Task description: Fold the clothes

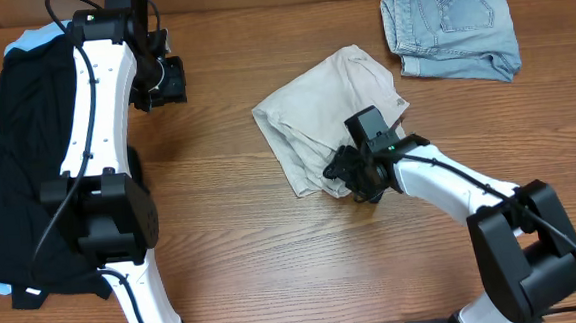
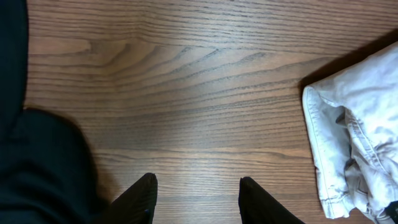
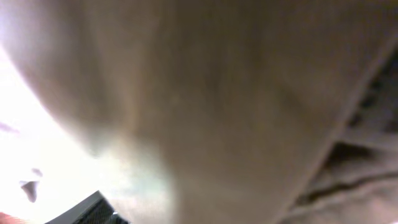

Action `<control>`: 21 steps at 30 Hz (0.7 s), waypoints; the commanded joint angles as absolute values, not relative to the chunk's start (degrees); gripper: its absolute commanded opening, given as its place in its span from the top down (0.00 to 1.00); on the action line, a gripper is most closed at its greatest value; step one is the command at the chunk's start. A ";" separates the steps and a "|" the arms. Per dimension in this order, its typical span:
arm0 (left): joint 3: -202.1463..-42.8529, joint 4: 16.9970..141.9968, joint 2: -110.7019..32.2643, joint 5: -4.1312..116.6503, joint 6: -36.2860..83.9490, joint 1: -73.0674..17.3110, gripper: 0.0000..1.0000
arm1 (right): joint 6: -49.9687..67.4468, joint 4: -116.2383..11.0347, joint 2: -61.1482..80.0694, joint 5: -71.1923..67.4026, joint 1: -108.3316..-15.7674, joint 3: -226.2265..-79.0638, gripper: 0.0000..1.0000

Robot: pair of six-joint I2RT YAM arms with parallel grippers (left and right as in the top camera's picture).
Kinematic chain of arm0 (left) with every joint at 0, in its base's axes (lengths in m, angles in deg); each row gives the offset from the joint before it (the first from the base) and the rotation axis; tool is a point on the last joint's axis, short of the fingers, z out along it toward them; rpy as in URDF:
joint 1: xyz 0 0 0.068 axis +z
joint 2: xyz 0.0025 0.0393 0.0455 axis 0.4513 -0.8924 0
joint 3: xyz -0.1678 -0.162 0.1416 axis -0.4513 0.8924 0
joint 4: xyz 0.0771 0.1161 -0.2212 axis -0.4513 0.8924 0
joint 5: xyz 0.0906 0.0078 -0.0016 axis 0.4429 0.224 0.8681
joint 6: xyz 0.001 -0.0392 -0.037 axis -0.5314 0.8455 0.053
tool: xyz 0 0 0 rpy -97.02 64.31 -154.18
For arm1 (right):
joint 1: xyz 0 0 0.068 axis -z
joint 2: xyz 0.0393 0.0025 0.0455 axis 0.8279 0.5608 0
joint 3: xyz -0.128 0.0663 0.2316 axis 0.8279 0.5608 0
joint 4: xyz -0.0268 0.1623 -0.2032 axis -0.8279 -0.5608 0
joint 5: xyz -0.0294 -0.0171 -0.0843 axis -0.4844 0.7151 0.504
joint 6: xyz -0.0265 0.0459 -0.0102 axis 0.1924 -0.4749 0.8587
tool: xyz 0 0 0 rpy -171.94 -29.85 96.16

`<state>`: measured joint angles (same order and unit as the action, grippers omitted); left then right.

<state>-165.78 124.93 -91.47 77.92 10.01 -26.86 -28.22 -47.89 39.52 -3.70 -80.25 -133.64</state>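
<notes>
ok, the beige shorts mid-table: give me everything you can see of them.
The beige shorts are pale khaki, cotton-looking, loosely folded into a wrinkled, tilted square flat on the wooden table. A stitched hem and layered folds show in the left wrist view. They lie apart from the denim shorts and black garments. The right fingers sit at the near corner; fabric fills that blurred wrist view, so a grip cannot be confirmed.
</notes>
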 commanded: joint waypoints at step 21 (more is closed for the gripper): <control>-166.85 124.90 -91.97 77.88 10.58 -27.30 0.58 | -32.85 -27.65 42.06 13.35 -79.46 -130.23 0.96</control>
